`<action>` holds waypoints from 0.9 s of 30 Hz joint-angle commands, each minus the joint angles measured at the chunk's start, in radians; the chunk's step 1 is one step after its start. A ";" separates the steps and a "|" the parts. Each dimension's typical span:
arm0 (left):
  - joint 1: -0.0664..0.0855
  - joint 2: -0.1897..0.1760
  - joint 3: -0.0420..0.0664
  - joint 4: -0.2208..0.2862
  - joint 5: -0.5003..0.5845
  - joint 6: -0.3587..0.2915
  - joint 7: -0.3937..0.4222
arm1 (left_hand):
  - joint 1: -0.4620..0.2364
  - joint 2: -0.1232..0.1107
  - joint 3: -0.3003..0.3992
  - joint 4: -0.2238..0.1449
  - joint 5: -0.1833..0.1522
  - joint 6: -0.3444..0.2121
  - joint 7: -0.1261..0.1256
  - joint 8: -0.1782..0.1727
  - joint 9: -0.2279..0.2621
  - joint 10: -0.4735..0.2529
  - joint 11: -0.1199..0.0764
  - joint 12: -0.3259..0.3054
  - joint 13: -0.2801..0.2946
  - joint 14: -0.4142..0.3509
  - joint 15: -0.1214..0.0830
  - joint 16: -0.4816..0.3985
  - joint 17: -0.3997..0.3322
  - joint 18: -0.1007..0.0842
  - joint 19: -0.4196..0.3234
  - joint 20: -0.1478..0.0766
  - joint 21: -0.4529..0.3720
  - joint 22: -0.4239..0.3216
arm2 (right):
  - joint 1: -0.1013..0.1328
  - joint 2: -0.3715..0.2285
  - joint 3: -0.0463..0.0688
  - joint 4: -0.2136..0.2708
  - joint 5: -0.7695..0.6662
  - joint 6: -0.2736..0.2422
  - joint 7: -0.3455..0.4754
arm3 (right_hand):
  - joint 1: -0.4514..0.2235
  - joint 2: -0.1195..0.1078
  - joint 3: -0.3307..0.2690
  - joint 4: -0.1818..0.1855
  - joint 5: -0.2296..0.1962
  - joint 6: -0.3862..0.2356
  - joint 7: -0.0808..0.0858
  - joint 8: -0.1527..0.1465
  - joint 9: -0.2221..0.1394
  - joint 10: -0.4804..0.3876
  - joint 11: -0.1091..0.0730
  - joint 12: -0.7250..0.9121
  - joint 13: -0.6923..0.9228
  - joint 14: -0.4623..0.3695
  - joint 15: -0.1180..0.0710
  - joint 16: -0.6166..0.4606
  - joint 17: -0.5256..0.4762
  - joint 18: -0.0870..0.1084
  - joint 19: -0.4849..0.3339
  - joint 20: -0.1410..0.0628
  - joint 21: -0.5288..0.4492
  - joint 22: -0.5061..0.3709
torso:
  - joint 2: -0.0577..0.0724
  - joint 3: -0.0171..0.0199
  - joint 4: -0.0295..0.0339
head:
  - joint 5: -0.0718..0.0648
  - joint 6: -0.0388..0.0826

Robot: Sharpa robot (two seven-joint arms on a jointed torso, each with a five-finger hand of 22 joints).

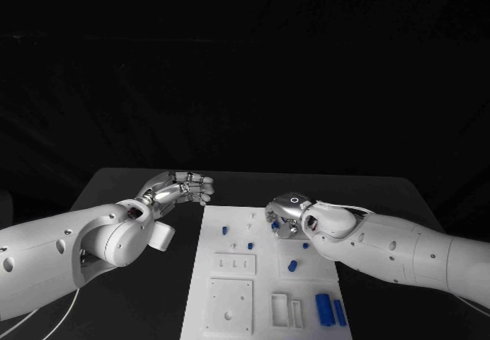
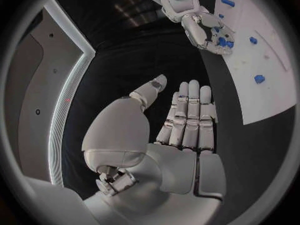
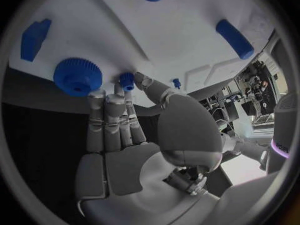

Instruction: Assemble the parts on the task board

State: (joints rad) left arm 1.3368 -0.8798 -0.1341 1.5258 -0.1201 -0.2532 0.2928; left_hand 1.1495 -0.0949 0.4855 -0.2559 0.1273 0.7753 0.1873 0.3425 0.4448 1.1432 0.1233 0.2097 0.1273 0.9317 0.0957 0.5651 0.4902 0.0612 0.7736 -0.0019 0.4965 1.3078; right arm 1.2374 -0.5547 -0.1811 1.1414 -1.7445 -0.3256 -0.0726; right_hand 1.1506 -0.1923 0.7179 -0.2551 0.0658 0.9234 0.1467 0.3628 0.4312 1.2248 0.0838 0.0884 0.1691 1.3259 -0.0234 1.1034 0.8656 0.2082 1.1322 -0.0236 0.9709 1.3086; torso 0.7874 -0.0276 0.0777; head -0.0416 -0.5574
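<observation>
I see my right hand [image 3: 134, 150] over the board [image 1: 230, 283], fingers [image 3: 106, 117] partly curled, apparently just touching a small blue gear [image 3: 127, 80]. Left hand [image 2: 181, 135] open, beside the board.

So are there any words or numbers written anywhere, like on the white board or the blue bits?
No words or numbers can be read.
Task board: raised shapes only, no writing.
Blue parts: plain, no labels.
Right robot hand: a small ring mark on its back, not a letter or number that can be made out.
</observation>
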 commanded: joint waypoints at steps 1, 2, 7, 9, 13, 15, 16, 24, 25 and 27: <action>0.001 0.000 0.001 0.001 -0.002 0.019 0.000 | -0.009 -0.001 0.003 -0.006 -0.005 0.002 0.001 -0.002 -0.001 -0.008 -0.001 -0.007 0.002 -0.003 0.004 -0.004 0.001 0.011 -0.006 0.001 0.004 0.015 | -0.010 -0.011 -0.007 0.003 -0.021 0.042 -0.019 | -0.004 -0.013 0.008 -0.001 -0.003 0.005 0.003 0.000 0.001 -0.002 0.004 -0.007 0.000 -0.002 -0.002 0.007 -0.002 0.054 0.000 -0.005 0.005 0.019 | 0.006 0.0000 -0.0003 | 0.001 0.003; 0.001 0.000 0.001 0.001 -0.002 0.020 -0.001 | -0.009 -0.001 0.003 -0.006 -0.005 0.002 0.002 -0.002 -0.001 -0.009 -0.001 -0.007 0.002 -0.003 0.004 -0.004 0.001 0.011 -0.006 0.001 0.005 0.015 | -0.010 -0.013 -0.007 0.006 -0.022 0.046 -0.019 | -0.005 -0.014 0.008 -0.001 -0.003 0.005 0.003 -0.001 0.001 -0.003 0.004 -0.008 0.001 -0.002 -0.002 0.007 -0.002 0.054 0.000 -0.005 0.005 0.019 | 0.007 -0.0001 -0.0003 | 0.001 0.004; 0.001 -0.003 0.001 0.000 -0.002 0.020 -0.002 | -0.010 -0.001 0.003 -0.006 -0.005 0.002 0.002 -0.002 -0.002 -0.010 0.000 -0.009 0.002 -0.003 0.004 -0.004 0.002 0.011 -0.006 0.001 0.005 0.015 | -0.010 -0.019 -0.007 0.017 -0.023 0.047 -0.020 | -0.006 -0.015 0.010 0.000 -0.001 0.008 0.002 0.000 0.002 0.000 0.003 -0.007 0.004 -0.002 -0.002 0.008 -0.003 0.054 0.001 -0.006 0.006 0.020 | 0.009 0.0008 -0.0020 | 0.002 0.006; 0.001 -0.003 0.001 -0.001 -0.002 0.020 -0.003 | -0.010 -0.001 0.003 -0.006 -0.005 0.001 0.002 -0.002 -0.002 -0.010 0.000 -0.009 0.002 -0.003 0.004 -0.004 0.002 0.011 -0.006 0.001 0.005 0.015 | -0.010 -0.021 -0.007 0.020 -0.023 0.044 -0.022 | -0.006 -0.015 0.011 0.000 -0.001 0.008 0.002 0.000 0.002 0.000 0.003 -0.007 0.004 -0.002 -0.002 0.009 -0.003 0.054 0.001 -0.006 0.006 0.019 | 0.011 0.0010 -0.0022 | 0.002 0.008; 0.001 -0.003 0.001 -0.001 -0.001 0.021 -0.004 | -0.011 -0.001 0.003 -0.006 -0.005 0.001 0.002 -0.003 -0.002 -0.011 0.000 -0.010 0.001 -0.003 0.004 -0.004 0.002 0.012 -0.006 0.001 0.005 0.015 | -0.010 -0.025 -0.007 0.026 -0.028 0.035 -0.033 | -0.007 -0.019 0.013 0.000 0.001 0.002 0.004 -0.004 0.001 -0.007 0.005 -0.012 0.004 -0.002 -0.001 0.009 -0.004 0.054 0.001 -0.006 0.007 0.019 | 0.013 0.0007 -0.0009 | 0.000 0.010; 0.001 -0.003 0.001 -0.001 -0.001 0.021 -0.005 | -0.012 -0.001 0.004 -0.006 -0.005 0.001 0.002 -0.003 -0.002 -0.012 0.001 -0.010 0.001 -0.003 0.004 -0.004 0.002 0.012 -0.006 0.001 0.005 0.015 | -0.010 -0.029 -0.007 0.029 -0.029 0.032 -0.038 | -0.008 -0.023 0.014 0.001 0.003 0.000 0.005 -0.006 0.001 -0.011 0.006 -0.015 0.004 -0.002 0.001 0.010 -0.005 0.054 0.001 -0.006 0.007 0.019 | 0.013 0.0007 -0.0008 | 0.000 0.011; 0.001 -0.004 0.001 -0.001 -0.001 0.022 -0.005 | -0.012 -0.001 0.004 -0.006 -0.005 0.001 0.002 -0.003 -0.002 -0.012 0.001 -0.010 0.001 -0.003 0.004 -0.004 0.002 0.012 -0.006 0.001 0.005 0.015 | -0.010 -0.030 -0.007 0.029 -0.029 0.032 -0.038 | -0.009 -0.026 0.015 0.002 0.004 -0.001 0.006 -0.007 0.001 -0.013 0.007 -0.017 0.004 -0.002 0.002 0.010 -0.005 0.054 0.001 -0.006 0.007 0.019 | 0.014 0.0006 -0.0009 | 0.000 0.012; 0.001 -0.005 0.001 -0.002 0.000 0.021 -0.006 | -0.013 -0.001 0.005 -0.007 -0.005 0.000 0.002 -0.003 -0.002 -0.014 0.002 -0.012 0.001 -0.003 0.004 -0.004 0.002 0.012 -0.006 0.001 0.005 0.015 | -0.009 -0.041 -0.007 0.044 -0.029 0.021 -0.046 | -0.014 -0.050 0.028 0.017 0.017 -0.011 0.011 -0.016 0.000 -0.045 0.017 -0.026 0.001 -0.004 0.011 0.015 -0.011 0.054 0.001 -0.005 0.008 0.018 | 0.017 0.0011 -0.0023 | 0.000 0.017; 0.001 -0.005 0.001 -0.001 0.000 0.021 -0.006 | -0.013 -0.001 0.005 -0.007 -0.005 0.000 0.002 -0.003 -0.002 -0.015 0.002 -0.012 0.001 -0.003 0.004 -0.004 0.002 0.012 -0.006 0.001 0.005 0.015 | -0.009 -0.042 -0.007 0.046 -0.029 0.020 -0.046 | -0.015 -0.052 0.029 0.018 0.019 -0.012 0.012 -0.017 0.000 -0.047 0.018 -0.026 0.001 -0.004 0.012 0.015 -0.011 0.054 0.001 -0.005 0.008 0.018 | 0.017 0.0012 -0.0022 | 0.000 0.018; 0.001 -0.006 0.001 -0.001 0.000 0.021 -0.006 | -0.013 -0.001 0.005 -0.007 -0.005 0.000 0.002 -0.003 -0.002 -0.015 0.002 -0.012 0.001 -0.003 0.004 -0.004 0.002 0.012 -0.006 0.001 0.006 0.015 | -0.009 -0.045 -0.007 0.050 -0.029 0.020 -0.048 | -0.015 -0.060 0.030 0.022 0.021 -0.016 0.013 -0.020 -0.001 -0.055 0.020 -0.025 -0.001 -0.005 0.014 0.016 -0.013 0.054 0.001 -0.006 0.008 0.018 | 0.017 0.0014 -0.0021 | -0.001 0.018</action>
State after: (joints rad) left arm 1.3368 -0.8854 -0.1341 1.5229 -0.1196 -0.2483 0.2832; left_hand 1.1484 -0.0959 0.4876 -0.2581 0.1273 0.7753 0.1873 0.3425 0.4442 1.1360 0.1233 0.2010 0.1271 0.9318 0.0957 0.5651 0.4910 0.0586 0.7736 -0.0018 0.4964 1.3075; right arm 1.2396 -0.5939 -0.1793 1.1968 -1.7622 -0.3573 -0.0924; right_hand 1.1331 -0.2439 0.7454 -0.2331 0.0814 0.9132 0.1557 0.3463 0.4318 1.1770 0.1055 0.0689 0.1686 1.3197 -0.0181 1.1152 0.8538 0.2080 1.1331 -0.0235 0.9745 1.3085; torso 0.8038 -0.0266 0.0755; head -0.0415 -0.5397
